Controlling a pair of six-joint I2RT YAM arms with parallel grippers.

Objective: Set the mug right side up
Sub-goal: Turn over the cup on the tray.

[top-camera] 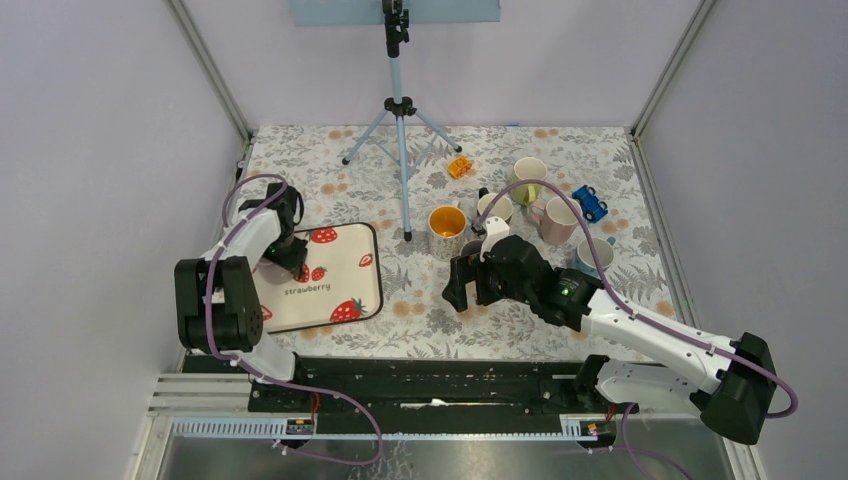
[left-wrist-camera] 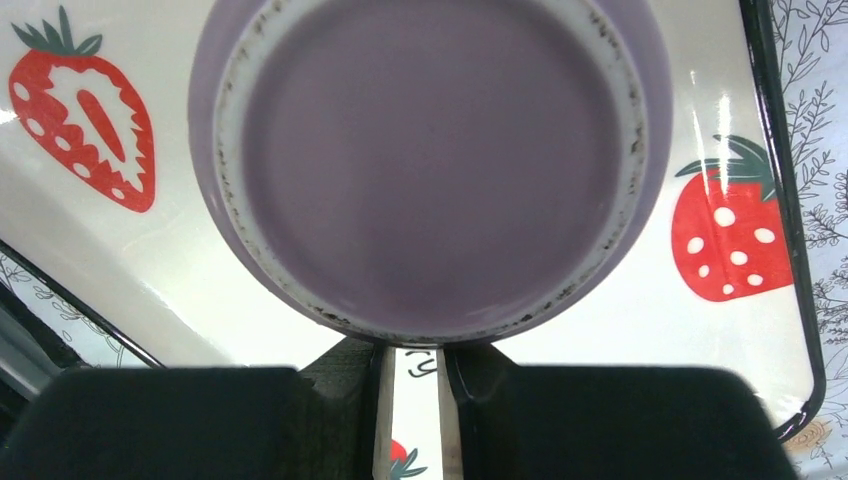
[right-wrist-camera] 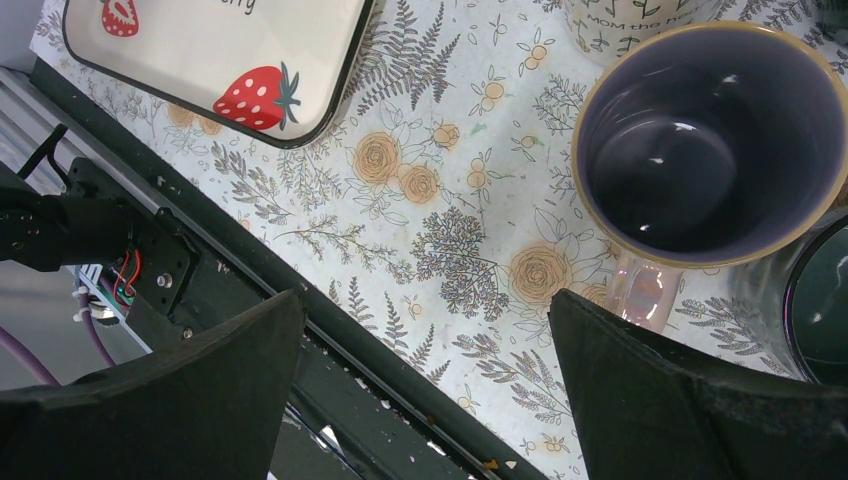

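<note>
The mug point(left-wrist-camera: 430, 150) is lilac and stands upside down on the strawberry tray point(left-wrist-camera: 720, 120); its flat base fills the left wrist view. My left gripper point(left-wrist-camera: 413, 350) is at the mug's near edge. Its jaws are drawn close with only a narrow slit between them, and the fingertips and the mug's handle are hidden under the base rim. In the top view the left gripper point(top-camera: 292, 255) covers the mug on the tray point(top-camera: 345, 290). My right gripper point(right-wrist-camera: 428, 300) hangs wide open over the floral cloth near the table's front edge, holding nothing.
A gold-rimmed mug with a purple inside point(right-wrist-camera: 710, 150) stands upright just past the right fingers, beside a dark mug point(right-wrist-camera: 820, 300). Several more mugs point(top-camera: 447, 228), a blue toy car point(top-camera: 590, 203), an orange toy point(top-camera: 459, 166) and a tripod point(top-camera: 400, 110) fill the back.
</note>
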